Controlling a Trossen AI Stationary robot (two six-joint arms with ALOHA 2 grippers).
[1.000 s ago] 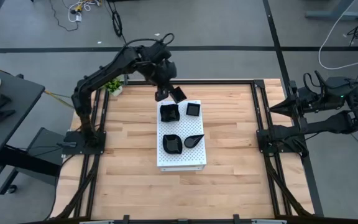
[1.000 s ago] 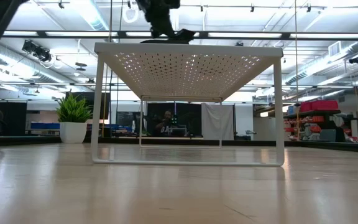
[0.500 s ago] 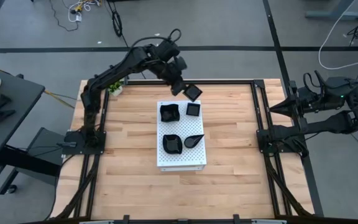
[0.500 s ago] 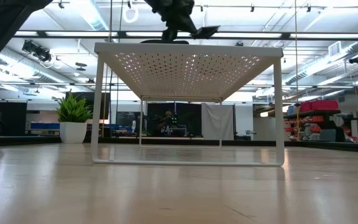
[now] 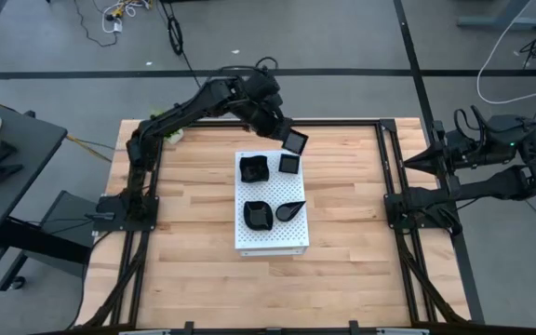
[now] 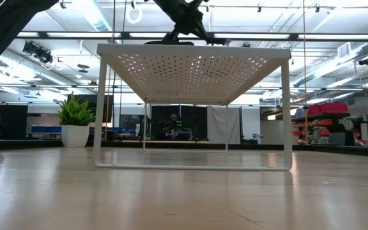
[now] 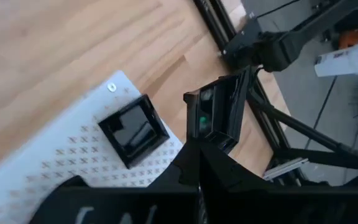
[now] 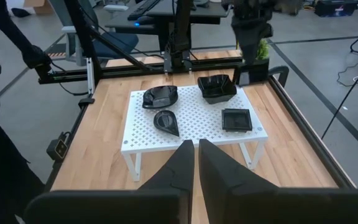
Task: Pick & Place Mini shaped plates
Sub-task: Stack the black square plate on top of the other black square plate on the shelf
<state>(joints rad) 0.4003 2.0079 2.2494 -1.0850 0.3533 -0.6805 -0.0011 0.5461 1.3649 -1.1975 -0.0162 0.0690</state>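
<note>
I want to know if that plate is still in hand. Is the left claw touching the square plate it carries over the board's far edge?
Touching. In the left wrist view the left claw is shut on the tilted square plate, clear of the white board.

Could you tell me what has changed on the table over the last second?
The left gripper, shut on a square plate, carried it rightward past the white rack's far corner. The four plates on the rack and the parked right gripper stayed put.

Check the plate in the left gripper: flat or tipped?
Tipped. The left gripper holds the square plate on edge above the white board.
</note>
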